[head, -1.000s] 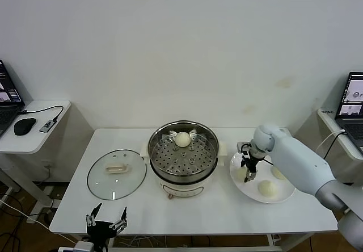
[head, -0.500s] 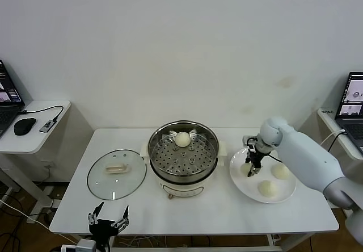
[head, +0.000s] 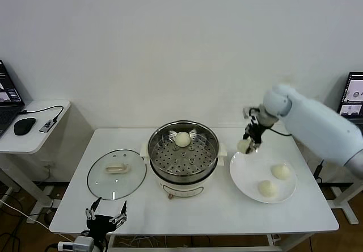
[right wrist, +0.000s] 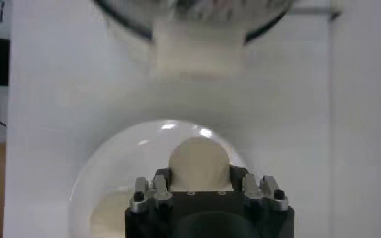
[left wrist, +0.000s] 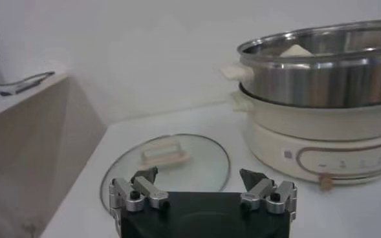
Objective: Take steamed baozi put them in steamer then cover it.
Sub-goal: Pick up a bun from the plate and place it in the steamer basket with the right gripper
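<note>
Above the far-left edge of the white plate, the right gripper now hangs clear of the dish with one bun pinched between its fingers, where half a second ago it was down among the buns on the plate; the pick has come off, and the carry toward the steamer looks like the step now in hand. Right wrist view: the held bun sits snug between closed jaws, plate below, steamer handle beyond. Buns, count four: one lifted; one already on the perforated tray at the far side of the steamer; two remaining on the plate, one toward the right, one at the near side. Appearance: round, smooth, cream-white, matt, no visible denting from the grip, though the contact faces are hidden. Steamer: shiny steel pot on a white base, mid-table, uncovered. Lid: clear glass, cream handle, flat on the table to the steamer's left, untouched. Left gripper: parked low at the table's front edge near the lid, fingers spread, holding nothing. Progress judged: roughly a quarter done, second bun in transit, covering yet to come.
</note>
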### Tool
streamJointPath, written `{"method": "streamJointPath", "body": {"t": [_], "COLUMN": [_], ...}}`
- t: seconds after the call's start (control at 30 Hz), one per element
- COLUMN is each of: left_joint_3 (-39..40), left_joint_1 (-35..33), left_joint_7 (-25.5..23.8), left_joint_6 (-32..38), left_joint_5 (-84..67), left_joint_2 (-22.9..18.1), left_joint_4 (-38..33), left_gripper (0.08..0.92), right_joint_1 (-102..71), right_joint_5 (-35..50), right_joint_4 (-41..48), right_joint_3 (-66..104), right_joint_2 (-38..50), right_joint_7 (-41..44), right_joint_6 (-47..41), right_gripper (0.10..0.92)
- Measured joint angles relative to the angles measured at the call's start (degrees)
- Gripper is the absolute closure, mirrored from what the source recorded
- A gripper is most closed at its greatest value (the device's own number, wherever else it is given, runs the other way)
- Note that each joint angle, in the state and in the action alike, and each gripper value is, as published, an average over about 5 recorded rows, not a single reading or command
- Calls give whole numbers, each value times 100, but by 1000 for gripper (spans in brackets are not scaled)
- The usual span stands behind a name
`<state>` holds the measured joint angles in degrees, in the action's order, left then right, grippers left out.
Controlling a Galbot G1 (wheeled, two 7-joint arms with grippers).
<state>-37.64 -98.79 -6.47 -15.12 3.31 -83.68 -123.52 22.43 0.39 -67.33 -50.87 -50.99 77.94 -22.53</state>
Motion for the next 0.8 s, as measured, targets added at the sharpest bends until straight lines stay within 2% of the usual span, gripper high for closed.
{"method": "streamJointPath", "body": {"t": [0.4, 0.8], "left_joint_3": [-77, -153], "left_joint_1": [-21, -18], "left_joint_7": [-17, -43], "left_joint_6": [-45, -87], "left_joint_5": [55, 22], "left_joint_2": [6, 30], "left_joint_4": [-308, -375], "left_gripper": [177, 177], "right_joint_1": [1262, 1103], "right_joint_5": [1317, 1575], "right_joint_4": [-125, 481], "right_joint_3": [-1064, -1248], "right_joint_2": [-906, -2107], "right_joint_7": [50, 3], "right_joint_6": [-540, -801], "right_gripper": [465, 465]}}
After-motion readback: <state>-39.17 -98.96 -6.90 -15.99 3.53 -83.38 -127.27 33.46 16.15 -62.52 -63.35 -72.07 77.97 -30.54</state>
